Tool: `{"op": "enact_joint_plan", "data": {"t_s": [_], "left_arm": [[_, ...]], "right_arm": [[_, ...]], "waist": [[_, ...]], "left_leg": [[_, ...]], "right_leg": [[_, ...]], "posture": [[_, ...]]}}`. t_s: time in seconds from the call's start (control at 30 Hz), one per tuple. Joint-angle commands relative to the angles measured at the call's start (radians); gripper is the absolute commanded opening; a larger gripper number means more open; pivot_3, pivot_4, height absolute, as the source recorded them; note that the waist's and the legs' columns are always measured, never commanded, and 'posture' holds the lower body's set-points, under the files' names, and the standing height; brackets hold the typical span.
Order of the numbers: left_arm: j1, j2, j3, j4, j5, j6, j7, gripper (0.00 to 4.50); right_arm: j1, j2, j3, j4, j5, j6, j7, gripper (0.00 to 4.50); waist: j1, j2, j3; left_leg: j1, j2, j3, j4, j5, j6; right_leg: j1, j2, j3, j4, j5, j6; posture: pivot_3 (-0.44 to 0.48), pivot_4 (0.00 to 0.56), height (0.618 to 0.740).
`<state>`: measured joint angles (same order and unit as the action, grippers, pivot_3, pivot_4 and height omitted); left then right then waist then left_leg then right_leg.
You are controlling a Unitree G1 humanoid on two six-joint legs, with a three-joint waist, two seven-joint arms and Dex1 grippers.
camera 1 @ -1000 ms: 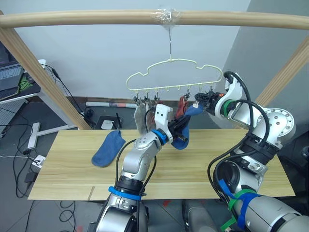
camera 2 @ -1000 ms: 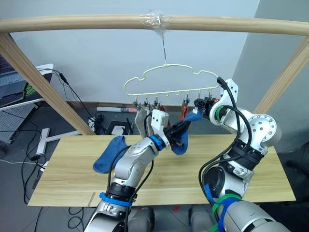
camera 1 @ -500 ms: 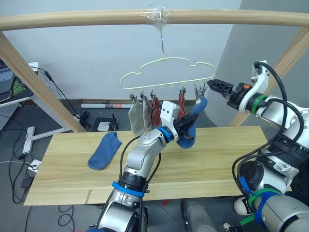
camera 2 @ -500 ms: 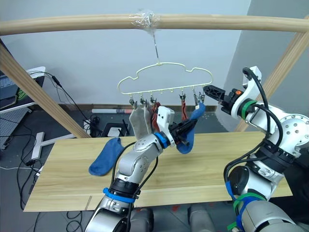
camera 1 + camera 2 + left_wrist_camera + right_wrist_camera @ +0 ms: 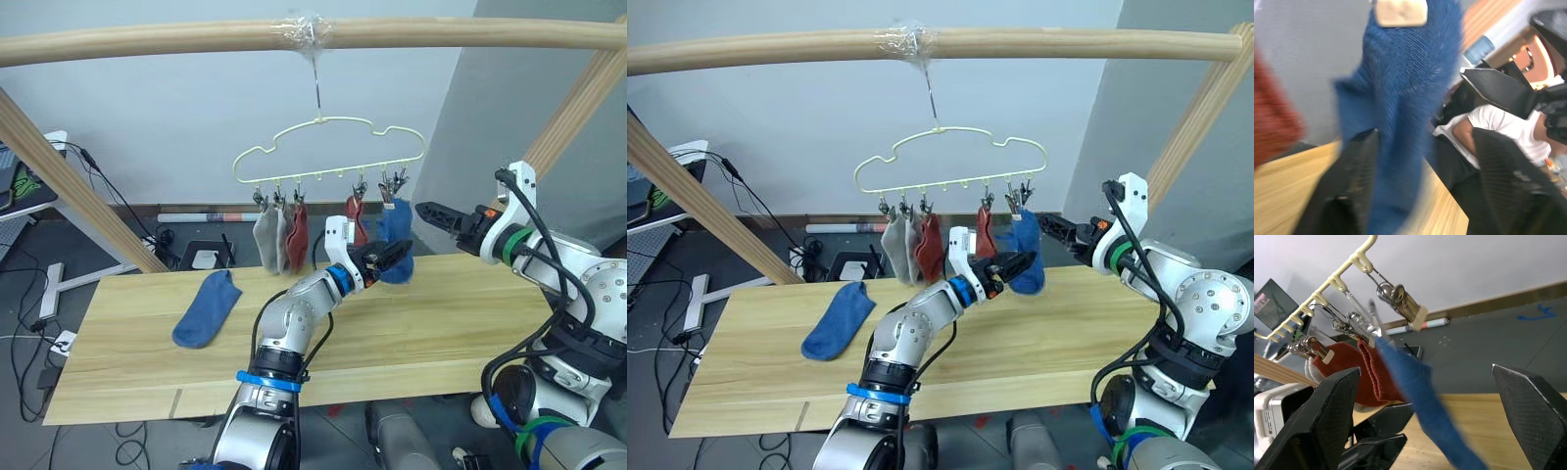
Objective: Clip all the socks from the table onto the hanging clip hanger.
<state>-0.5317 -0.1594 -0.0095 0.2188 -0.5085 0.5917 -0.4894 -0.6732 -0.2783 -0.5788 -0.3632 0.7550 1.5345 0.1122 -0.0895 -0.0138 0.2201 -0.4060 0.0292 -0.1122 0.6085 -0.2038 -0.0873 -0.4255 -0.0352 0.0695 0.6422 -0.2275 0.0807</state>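
While the clip hanger dangles by its hook from the round wooden pole overhead, we've got five socks pinned to it: two light grey socks and a brick-red sock bunched at its left end, then another brick-red sock and a blue sock toward the right end. Our left gripper is up by that hanging blue sock, fingers spread wide, with the fabric dangling between them; we can't tell if they touch it. Our right gripper sits just off to the right of the hanger, apart from the sock, and its fingers are wide apart too. One more blue sock lies flat on the left part of the table, well apart from both grippers.
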Motion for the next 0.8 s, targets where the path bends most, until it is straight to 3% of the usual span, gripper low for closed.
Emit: {"op": "enact_joint_plan", "data": {"t_s": [0.03,0.17,0.27,0.37,0.4,0.53,0.6,0.73,0.8], "left_arm": [[0.041,0.054,-0.014,-0.024,0.019,0.012,-0.017,4.46],[0.114,0.169,-0.010,-0.149,0.017,0.046,-0.032,4.46],[0.148,0.276,-0.017,-0.259,0.033,0.040,-0.064,4.46],[0.153,0.350,0.006,-0.345,0.020,0.039,-0.078,4.50],[0.153,0.366,0.008,-0.365,0.020,0.037,-0.081,4.50],[0.159,0.539,0.062,-0.539,-0.007,0.055,-0.157,4.50],[0.166,0.567,0.081,-0.593,-0.040,0.081,-0.148,4.50],[0.170,0.588,0.097,-0.650,-0.072,0.105,-0.131,4.50],[0.166,0.598,0.092,-0.669,-0.066,0.099,-0.129,4.50]], "right_arm": [[0.074,-0.063,0.095,-0.070,-0.047,-0.127,0.038,4.50],[0.173,-0.121,0.290,-0.110,-0.194,-0.398,0.067,4.50],[0.207,-0.069,0.364,-0.103,-0.283,-0.564,0.028,4.50],[0.237,-0.071,0.458,-0.091,-0.395,-0.712,0.020,3.94],[0.243,-0.067,0.472,-0.087,-0.416,-0.737,0.014,3.62],[0.258,0.044,0.534,-0.025,-0.520,-0.867,-0.091,3.62],[0.261,0.081,0.537,-0.003,-0.543,-0.912,-0.108,3.31],[0.251,0.106,0.550,0.033,-0.582,-0.950,-0.116,2.05],[0.229,0.117,0.558,0.062,-0.600,-0.978,-0.119,2.05]], "waist": [[0.000,0.000,0.000],[-0.012,0.000,0.000],[-0.013,0.000,0.001],[-0.012,0.000,0.000],[-0.009,-0.001,0.001],[0.001,-0.004,0.003],[0.008,-0.003,0.003],[0.026,-0.004,0.003],[0.034,-0.004,0.003]], "left_leg": [[0.000,0.000,0.000,0.000,0.000,0.000],[0.000,0.000,0.001,-0.001,0.000,0.000],[0.001,0.000,0.001,-0.001,0.000,0.000],[0.001,0.000,0.001,-0.001,0.000,0.000],[0.001,0.000,0.001,0.000,0.000,0.000],[0.001,0.001,0.001,-0.002,0.000,0.000],[0.002,0.001,0.001,-0.003,0.000,0.000],[0.001,0.001,0.001,-0.003,0.000,-0.001],[0.001,0.001,0.001,-0.003,0.000,0.000]], "right_leg": [[0.000,0.000,0.000,0.000,0.000,0.000],[-0.001,0.000,0.001,0.001,0.000,0.002],[-0.002,0.000,0.001,0.001,0.001,0.004],[-0.001,0.000,0.001,0.001,0.000,0.002],[-0.001,0.000,0.002,0.001,0.000,0.002],[-0.002,0.001,0.001,0.002,-0.001,0.001],[-0.002,0.001,0.001,0.001,-0.001,0.000],[-0.001,0.000,0.001,0.001,-0.001,0.000],[-0.001,0.000,0.001,0.001,-0.001,0.000]], "posture": [[-0.080,0.175,0.740],[-0.066,0.179,0.740],[-0.066,0.179,0.740],[-0.066,0.179,0.740],[0.001,0.197,0.740],[0.036,0.199,0.740],[0.051,0.199,0.740],[0.062,0.197,0.740],[0.070,0.196,0.740]]}}
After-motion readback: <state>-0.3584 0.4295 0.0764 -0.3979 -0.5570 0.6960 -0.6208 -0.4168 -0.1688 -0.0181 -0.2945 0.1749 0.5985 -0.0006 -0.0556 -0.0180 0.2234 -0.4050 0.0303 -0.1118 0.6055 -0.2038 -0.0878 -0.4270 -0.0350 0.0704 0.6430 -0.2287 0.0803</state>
